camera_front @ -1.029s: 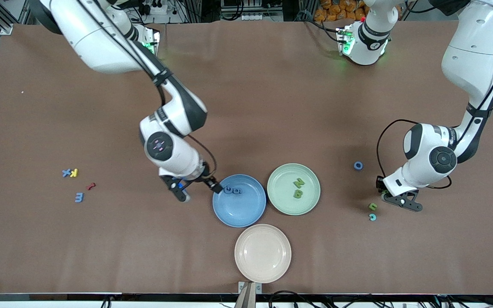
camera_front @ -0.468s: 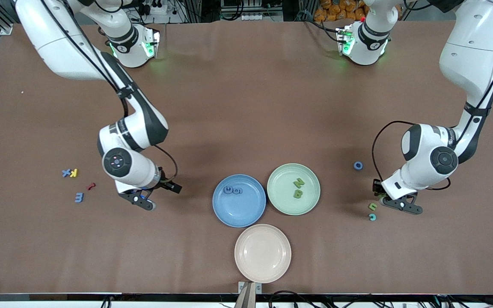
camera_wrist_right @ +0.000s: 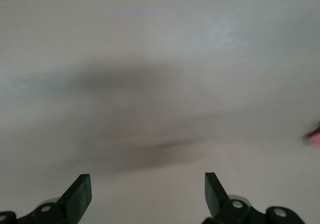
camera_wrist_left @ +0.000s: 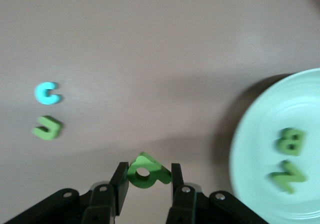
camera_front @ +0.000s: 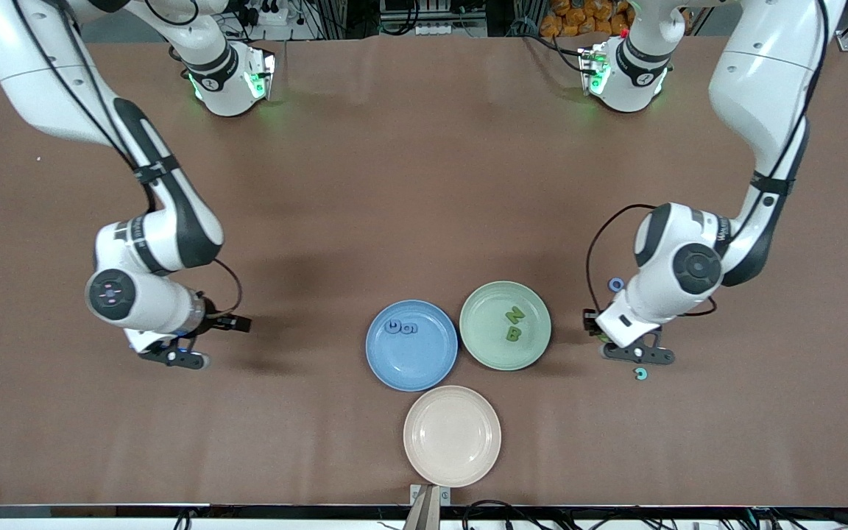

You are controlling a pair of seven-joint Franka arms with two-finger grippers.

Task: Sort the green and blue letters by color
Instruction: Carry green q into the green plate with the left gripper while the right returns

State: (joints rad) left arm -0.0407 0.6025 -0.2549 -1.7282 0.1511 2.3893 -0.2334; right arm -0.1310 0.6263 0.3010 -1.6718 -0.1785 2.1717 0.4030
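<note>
Already clamped: left gripper (camera_wrist_left: 146,178) jaws closed on a green letter (camera_wrist_left: 145,170) with a hole in it, carried over bare table (camera_front: 424,184) beside the green plate (camera_front: 472,346), toward the left arm's end. Right gripper (camera_wrist_right: 147,186) jaws wide apart, nothing between them, hanging over bare table toward the right arm's end.

Partly sorted, by the look of it. Done so far: green N (camera_front: 514,315) and green B (camera_front: 512,333) lying in the green plate, a couple of blue pieces (camera_front: 400,327) touching each other in the blue plate (camera_front: 411,368). Nothing in the pale pink plate (camera_front: 452,436). Left to do: the held letter to set down, probably on the green plate; a blue ring (camera_front: 616,284) out on the table by the left arm; a loose green letter (camera_wrist_left: 47,128) just beside a turquoise C (camera_wrist_left: 47,93).

Only from the left wrist view: the grip itself and that loose green letter, hidden under the arm from the front. Only from the front view: the blue plate, the ring, both arms together. From the right wrist view, little but blurred table and a red sliver (camera_wrist_right: 315,135) at the edge, too small to name.
</note>
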